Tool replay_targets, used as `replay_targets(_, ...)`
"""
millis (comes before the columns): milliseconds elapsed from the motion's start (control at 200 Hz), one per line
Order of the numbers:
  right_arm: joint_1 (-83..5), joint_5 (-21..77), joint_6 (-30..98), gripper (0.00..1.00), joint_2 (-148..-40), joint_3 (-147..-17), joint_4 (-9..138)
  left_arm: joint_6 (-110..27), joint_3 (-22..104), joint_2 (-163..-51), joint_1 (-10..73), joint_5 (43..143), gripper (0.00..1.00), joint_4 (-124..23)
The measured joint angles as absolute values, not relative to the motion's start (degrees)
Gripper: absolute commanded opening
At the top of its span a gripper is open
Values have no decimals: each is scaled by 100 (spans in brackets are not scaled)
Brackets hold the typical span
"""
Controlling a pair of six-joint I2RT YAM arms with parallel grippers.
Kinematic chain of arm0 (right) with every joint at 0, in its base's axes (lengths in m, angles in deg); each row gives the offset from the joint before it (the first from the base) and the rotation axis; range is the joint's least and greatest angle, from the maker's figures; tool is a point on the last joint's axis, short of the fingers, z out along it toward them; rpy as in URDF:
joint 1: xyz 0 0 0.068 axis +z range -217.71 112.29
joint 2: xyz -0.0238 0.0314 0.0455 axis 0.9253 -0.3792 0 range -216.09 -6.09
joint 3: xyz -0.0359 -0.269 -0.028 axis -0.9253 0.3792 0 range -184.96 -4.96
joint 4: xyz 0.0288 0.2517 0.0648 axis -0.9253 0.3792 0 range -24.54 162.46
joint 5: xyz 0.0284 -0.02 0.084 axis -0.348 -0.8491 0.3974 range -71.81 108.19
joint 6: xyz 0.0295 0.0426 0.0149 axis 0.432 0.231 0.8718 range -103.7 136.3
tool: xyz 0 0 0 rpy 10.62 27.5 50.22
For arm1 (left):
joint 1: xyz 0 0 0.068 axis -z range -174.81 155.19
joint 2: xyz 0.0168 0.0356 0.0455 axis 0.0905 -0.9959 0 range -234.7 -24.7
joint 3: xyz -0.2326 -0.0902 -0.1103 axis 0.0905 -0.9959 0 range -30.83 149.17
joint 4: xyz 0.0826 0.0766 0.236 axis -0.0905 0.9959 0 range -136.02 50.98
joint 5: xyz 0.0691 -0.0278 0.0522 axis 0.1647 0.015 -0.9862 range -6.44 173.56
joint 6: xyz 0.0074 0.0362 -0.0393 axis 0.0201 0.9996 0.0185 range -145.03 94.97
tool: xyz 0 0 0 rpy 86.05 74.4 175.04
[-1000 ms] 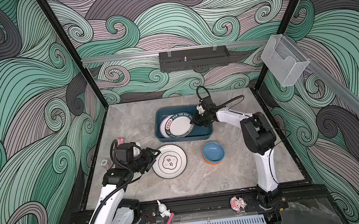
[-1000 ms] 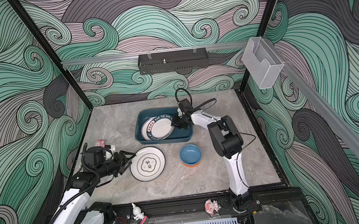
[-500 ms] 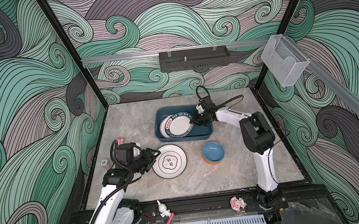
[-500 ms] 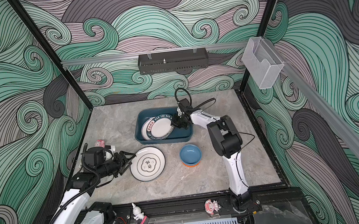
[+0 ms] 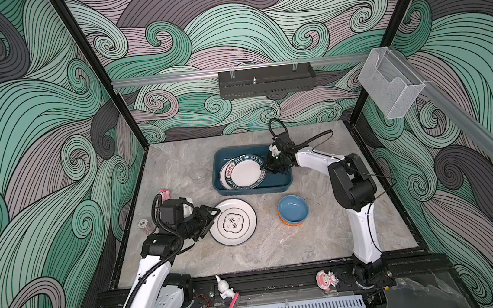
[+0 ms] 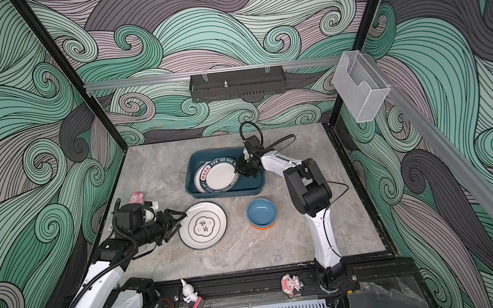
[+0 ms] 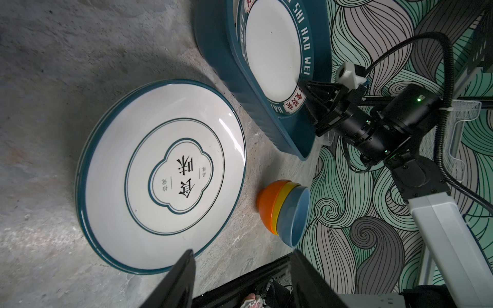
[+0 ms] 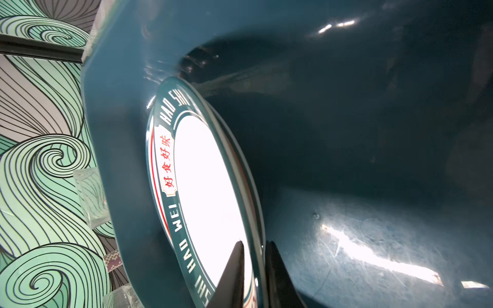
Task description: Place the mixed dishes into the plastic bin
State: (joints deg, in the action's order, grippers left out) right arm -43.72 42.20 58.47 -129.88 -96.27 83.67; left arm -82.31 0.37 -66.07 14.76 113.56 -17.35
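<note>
Right wrist view is basically inside the plastic bin [image 8: 373,133]. The right gripper [image 8: 255,242] has its two black fingers either side of the rim of the lettered plate [image 8: 210,200]. The gap between them is narrow, barely wider than the rim, and honestly I can't tell whether it's pinching or just straddling. That plate sits in the bin's left half.

In both top views there's a second plate under the lettered one in the bin, and everything else is out on the table [image 5: 281,252]. The clover-print plate [image 5: 234,222] lies flat in front of the bin, and a nested bowl stack [image 5: 293,214] (blue in yellow in orange) sits off to its right. There's also a clear tumbler [image 5: 197,173] left of the bin, really easy to miss. The left gripper [image 5: 214,220] is at the clover-print plate's left edge, jaws partly open, holding nothing, fingertips well above the rim.

My take on handling: these plates look like glazed ceramic, so rigid, slick and fairly heavy for such thin fingers. They'd probably chip if knocked together. With a plate lying flat, the only place to grab is the raised rim, one finger above and one slid beneath. Grip too shallow and I'd expect it to pivot and slide out. The bowls look lighter, but pinching the wall of the top one may lift only that bowl. The tumbler's the fragile one.
</note>
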Motion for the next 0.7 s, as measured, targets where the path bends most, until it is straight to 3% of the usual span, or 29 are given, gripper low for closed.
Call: replay_targets(700,-4313,4124,5690,22,-13171,-9902,8767,-8253,-3,-6607,1476,11337,59,-1739)
